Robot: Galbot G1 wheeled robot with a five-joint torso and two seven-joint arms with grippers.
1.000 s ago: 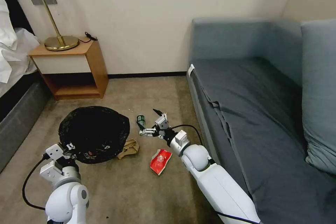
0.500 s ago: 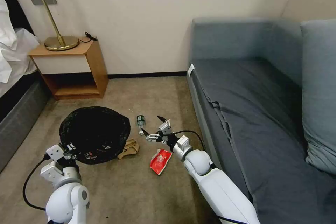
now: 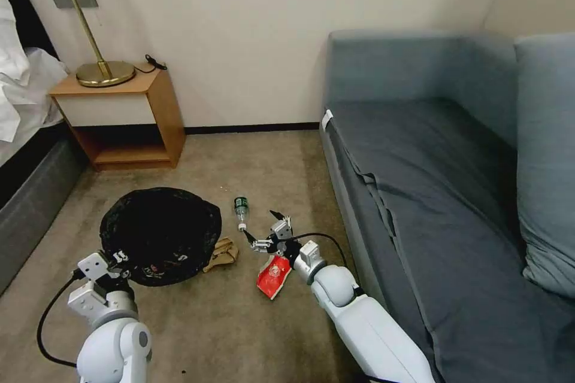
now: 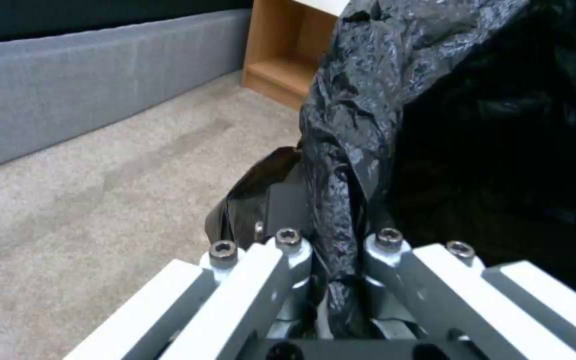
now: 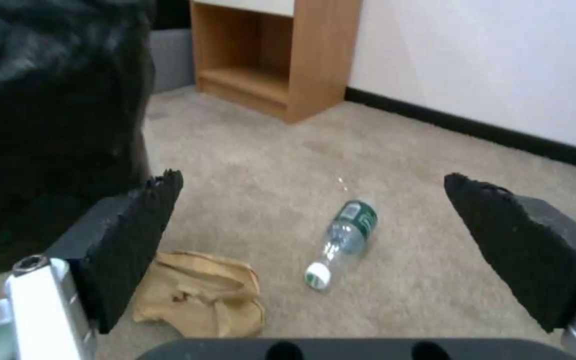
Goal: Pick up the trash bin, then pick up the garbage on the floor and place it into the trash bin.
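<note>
Carpeted floor: left gripper (image 4: 328,250) fingers pinch the trash bin (image 3: 160,233) liner; right gripper (image 3: 265,232), fingers wide, hovers short of the bottle (image 5: 343,240); packet (image 3: 274,275) and paper bag (image 3: 220,253) remain.

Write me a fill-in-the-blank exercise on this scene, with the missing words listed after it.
1. The left gripper is shut on the rim of the ____.
2. The right gripper hangs with its jaws ____.
3. The bottle lies on its side on the ____.
4. The paper bag lies beside the ____.

Missing words: bin; open; carpet; bin
</note>
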